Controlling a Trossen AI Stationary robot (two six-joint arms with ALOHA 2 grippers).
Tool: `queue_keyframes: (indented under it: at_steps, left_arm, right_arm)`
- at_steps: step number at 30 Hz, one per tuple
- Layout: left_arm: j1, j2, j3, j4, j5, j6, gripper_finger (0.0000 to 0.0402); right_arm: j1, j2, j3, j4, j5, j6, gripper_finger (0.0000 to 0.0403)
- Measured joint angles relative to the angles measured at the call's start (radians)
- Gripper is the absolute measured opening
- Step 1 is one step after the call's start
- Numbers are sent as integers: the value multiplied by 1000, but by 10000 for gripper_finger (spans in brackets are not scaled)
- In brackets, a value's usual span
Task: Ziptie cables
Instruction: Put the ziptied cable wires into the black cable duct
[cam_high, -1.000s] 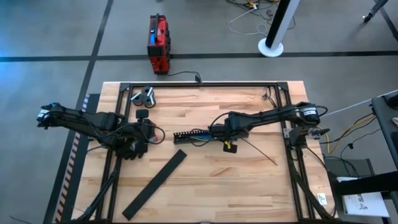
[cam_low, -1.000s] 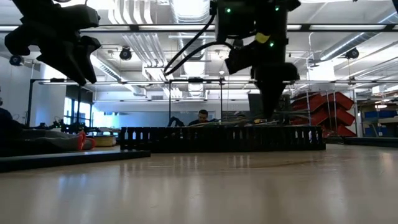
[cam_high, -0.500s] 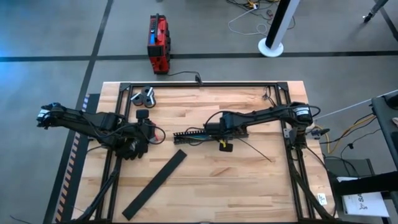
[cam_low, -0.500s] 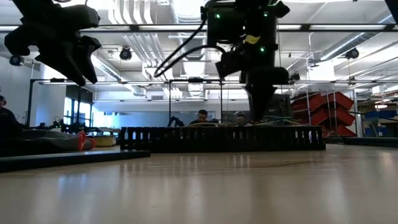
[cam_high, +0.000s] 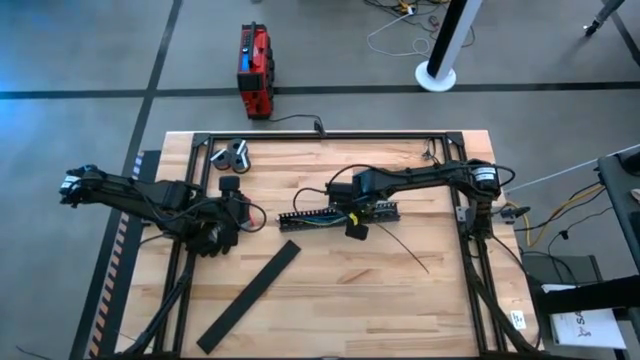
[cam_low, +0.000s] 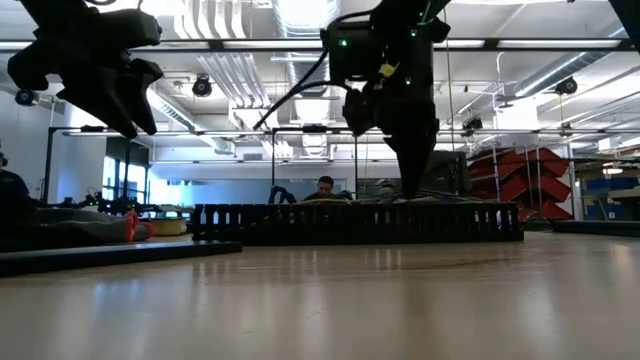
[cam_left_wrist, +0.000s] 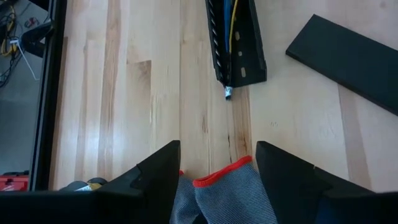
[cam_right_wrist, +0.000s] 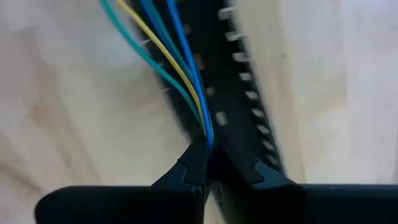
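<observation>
A long black comb-toothed duct (cam_high: 300, 217) lies across the middle of the wooden table, and the cables (cam_right_wrist: 177, 68) run along it: thin blue, yellow and green wires. My right gripper (cam_right_wrist: 207, 152) stands over the duct near its middle (cam_low: 410, 190), shut on the wires. One thin dark wire (cam_high: 405, 247) trails from there over the table toward the near right. My left gripper (cam_left_wrist: 217, 149) hangs open above the table off the duct's left end (cam_high: 248, 215), holding nothing. My right gripper pinches the blue, yellow and green cables together (cam_right_wrist: 205, 138) between its two fingertips. In the low view the fingers (cam_low: 412, 170) point down from above into the duct. Beyond the fingers the wires fan apart and run on along the duct.
The duct's flat black lid (cam_high: 250, 295) lies slanted on the near left of the table. A grey glove with a red cuff (cam_left_wrist: 224, 193) lies under my left gripper. Dark round rolls (cam_high: 232, 155) sit at the far left. A black frame (cam_high: 320, 135) rims the table.
My right gripper, shut on the cables, has gone along the duct toward the table's left edge. The thin dark wire trailing on the table has been drawn along after it.
</observation>
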Motion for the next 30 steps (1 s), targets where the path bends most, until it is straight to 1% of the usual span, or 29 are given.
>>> queue_keyframes:
  at_steps: [3,7,11,14,18,24,27,30]
  left_arm:
    - [0,0,0,0,0,0,191]
    - [0,0,0,0,0,0,184]
    - [0,0,0,0,0,0,177]
    - [0,0,0,0,0,0,172]
    - [0,0,0,0,0,0,167]
    - [0,2,0,0,0,0,165]
    - [0,2,0,0,0,0,171]
    - [0,2,0,0,-1,0,178]
  right_arm:
    - [-15,11,0,-5,3,30,9]
    - [-24,45,0,-40,4,29,9]
    - [-26,77,0,-34,3,22,15]
    - [-26,84,0,-31,5,3,37]
    - [-26,84,0,-32,14,-9,81]
    - [-25,83,1,-66,52,-80,145]
    - [-21,83,27,-157,54,-78,162]
    - [-3,78,63,-236,58,-77,165]
